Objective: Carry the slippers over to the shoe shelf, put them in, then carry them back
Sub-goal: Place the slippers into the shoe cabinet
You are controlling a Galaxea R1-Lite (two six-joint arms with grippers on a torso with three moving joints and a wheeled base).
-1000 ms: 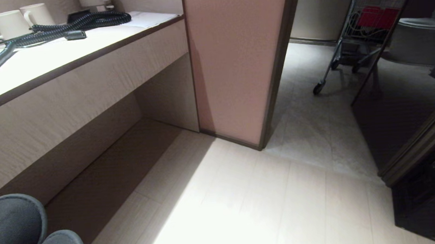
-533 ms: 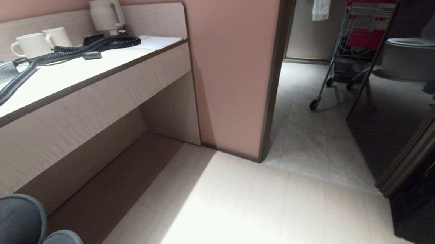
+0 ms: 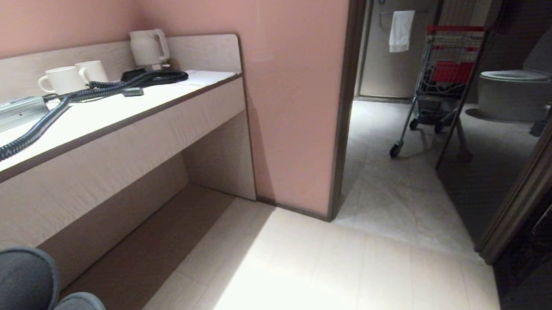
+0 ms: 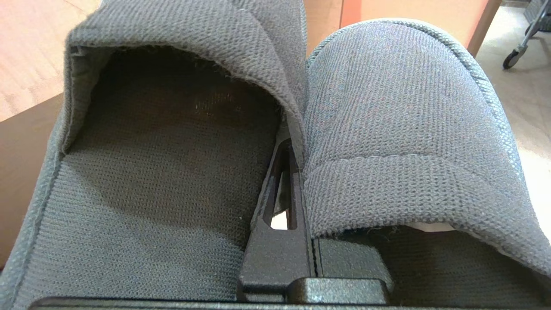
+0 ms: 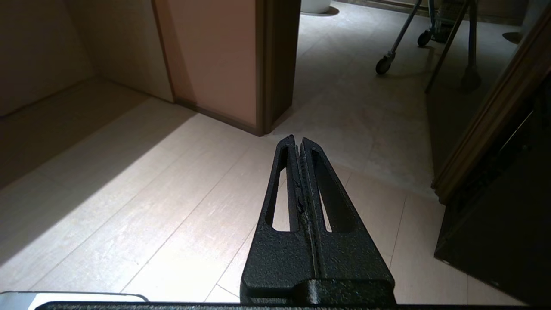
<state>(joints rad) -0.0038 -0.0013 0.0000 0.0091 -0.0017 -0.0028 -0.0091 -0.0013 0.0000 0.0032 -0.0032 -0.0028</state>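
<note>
Since the earlier frames the whole head view is tilting upward, bringing more pink wall and the white electric kettle (image 3: 148, 47) into sight, while the furniture itself is staying put. Item, pair of soft grey-blue fabric slippers (image 3: 23, 297) with rounded toes: sitting in the lower left corner of the head view, toes pointing forward, just beside the long beige laminate desk counter (image 3: 112, 136). Left gripper (image 4: 285, 172): fingers pressing together on the slippers' adjoining inner edges, one slipper lying to each side of them, dark foot opening facing the wrist camera. Right gripper (image 5: 298, 142): fingers closing fully against each other, holding nothing, hanging above the pale plank floor (image 3: 321, 267). On the counter: two cream mugs (image 3: 72, 77) and a black coiled cord (image 3: 39, 131). Beyond the dark-framed doorway: red-trimmed wire shopping trolley (image 3: 437, 83), white hanging towel (image 3: 401, 31), white toilet (image 3: 516, 93).
</note>
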